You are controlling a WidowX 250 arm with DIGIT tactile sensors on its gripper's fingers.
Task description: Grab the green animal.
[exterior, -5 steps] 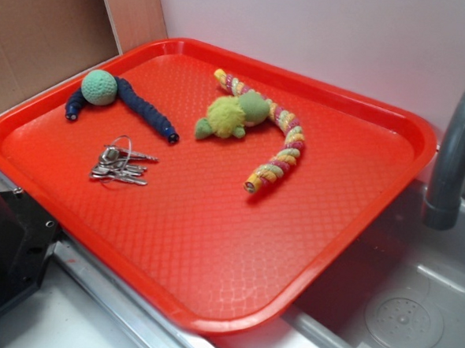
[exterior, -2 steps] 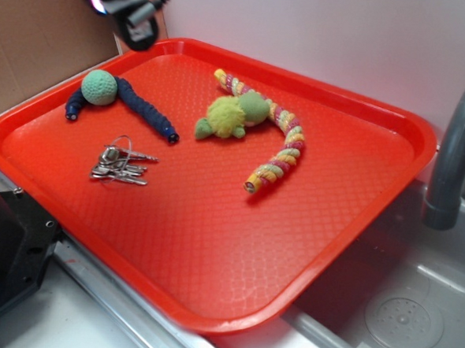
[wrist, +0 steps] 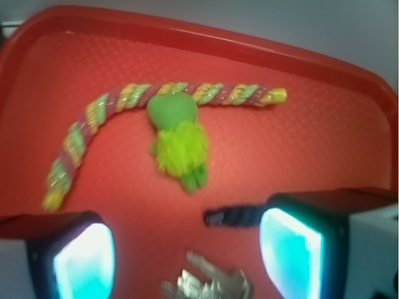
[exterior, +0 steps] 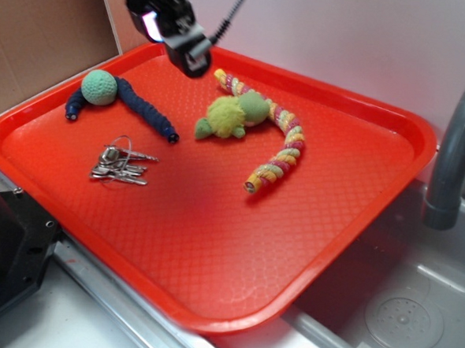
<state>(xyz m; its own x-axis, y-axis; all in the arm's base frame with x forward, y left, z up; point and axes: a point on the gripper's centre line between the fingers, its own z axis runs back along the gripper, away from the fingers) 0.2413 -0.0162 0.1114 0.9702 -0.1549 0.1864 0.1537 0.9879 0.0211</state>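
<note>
The green animal [exterior: 230, 115] is a fuzzy yellow-green plush with a darker green head. It lies on the far middle of the red tray [exterior: 212, 252], touching the braided rope. In the wrist view the green animal [wrist: 177, 138] lies ahead of the fingers, head away from me. My gripper [exterior: 189, 53] hangs in the air over the tray's far left part, up and to the left of the toy and apart from it. The gripper [wrist: 187, 261] is open, its two glowing pads [wrist: 84, 265] wide apart with nothing between them.
A yellow-pink-green braided rope [exterior: 283, 145] curves behind and right of the toy. A teal knitted ball [exterior: 100, 87] rests on a navy rope [exterior: 147, 110] at the left. A bunch of keys [exterior: 121, 164] lies in front of that. A grey faucet [exterior: 457, 148] and sink [exterior: 405, 319] are at the right.
The gripper came into view at the top left and has moved right and down over the tray's far edge, closer to the green animal. The objects on the tray have not moved.
</note>
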